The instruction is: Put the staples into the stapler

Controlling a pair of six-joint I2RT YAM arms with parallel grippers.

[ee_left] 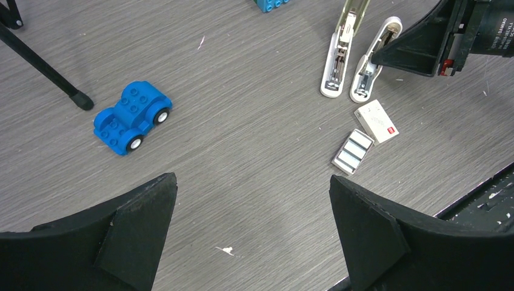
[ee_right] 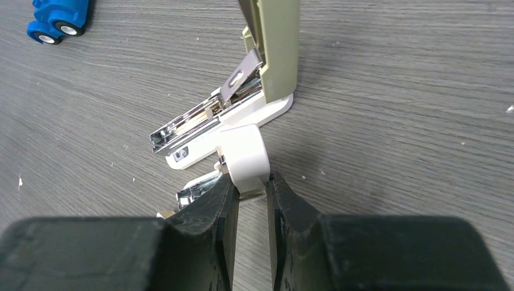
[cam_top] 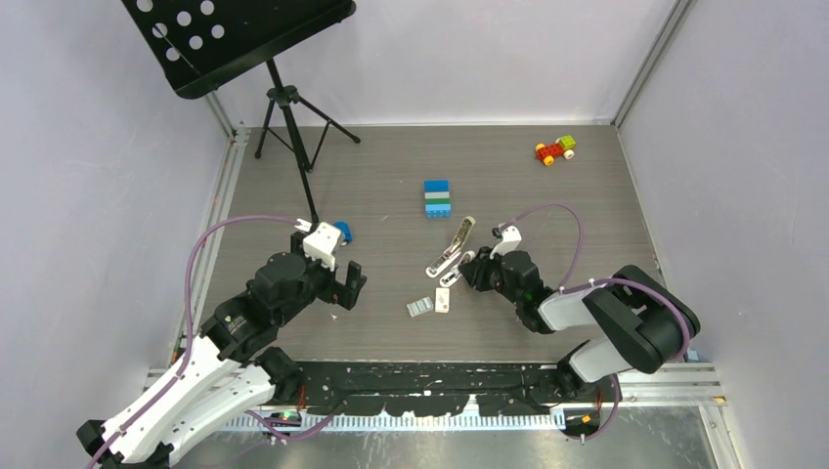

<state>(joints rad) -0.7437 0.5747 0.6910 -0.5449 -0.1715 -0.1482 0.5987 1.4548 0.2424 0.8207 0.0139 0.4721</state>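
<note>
**Stapler open just beyond right gripper**

The right gripper pinches the end of a white clip-like piece, just beside the stapler on the counter. Left gripper hangs spread wide; staples lie ahead to its right, beside their box.

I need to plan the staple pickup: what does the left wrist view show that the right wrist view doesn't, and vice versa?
Only left wrist: the staples and the white red-marked box beside them, plus the open left gripper. Only right wrist: a close look at the right gripper, its jaws closed on the rounded end of the white clip-like piece. Both: the stapler, lying opened, and the blue toy car.
</note>
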